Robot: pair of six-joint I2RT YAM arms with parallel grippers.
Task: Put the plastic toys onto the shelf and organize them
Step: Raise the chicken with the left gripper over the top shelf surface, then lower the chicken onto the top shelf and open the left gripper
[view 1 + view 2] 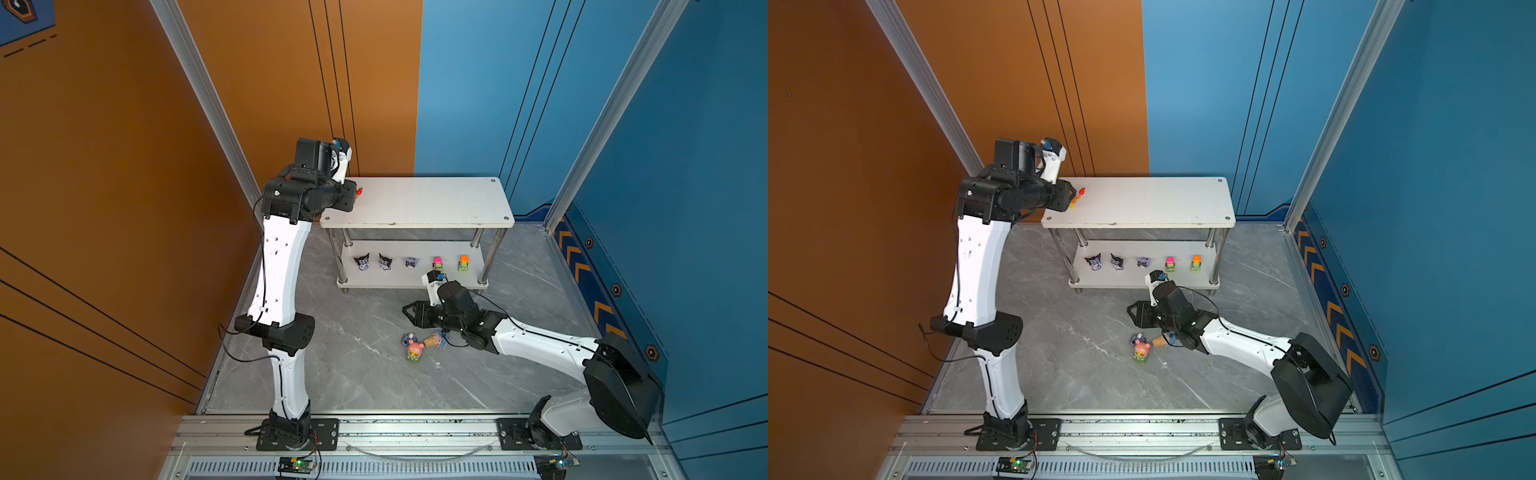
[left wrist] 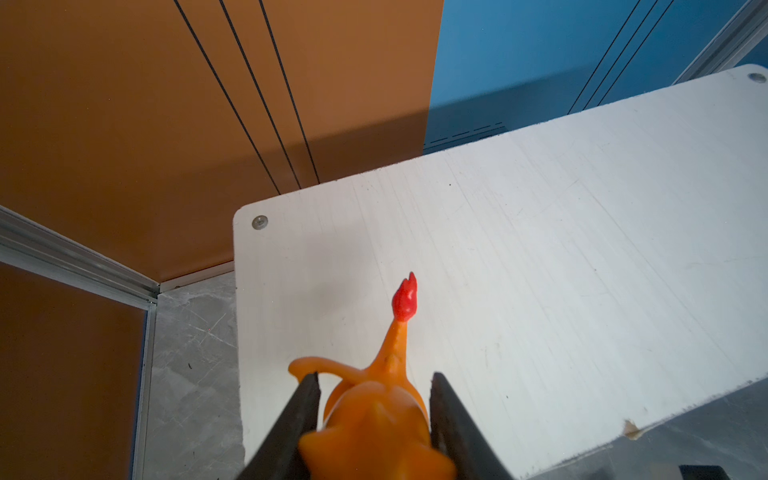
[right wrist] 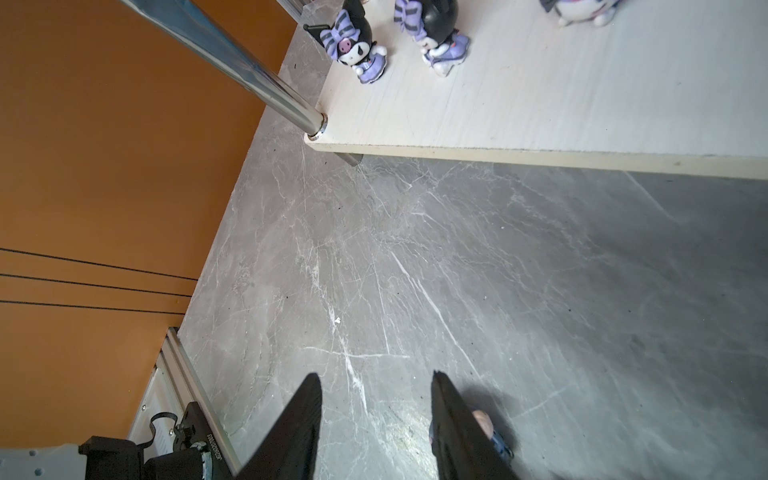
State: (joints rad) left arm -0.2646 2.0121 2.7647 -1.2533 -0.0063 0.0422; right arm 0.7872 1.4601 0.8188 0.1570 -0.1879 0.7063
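Your left gripper (image 2: 374,378) clamps the orange spiky creature (image 2: 376,419) over the left end of the shelf (image 2: 540,249); your right gripper (image 3: 376,378) hangs parted, empty, above the floor (image 3: 457,257).

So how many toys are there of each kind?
black-purple eared heads: 3
green blocks: 2
orange spiky creature: 1
pink bear: 1
blue one on a cone: 1
grey-blue donkey: 1
Total: 9

left arm (image 1: 282,266): white curved shells, black joints | right arm (image 1: 536,345): same colours, bulky black shoulder housing | cables (image 1: 263,282): thin, black | base plates (image 1: 328,432): black, screwed down | right gripper (image 3: 376,378): black, tapering to points
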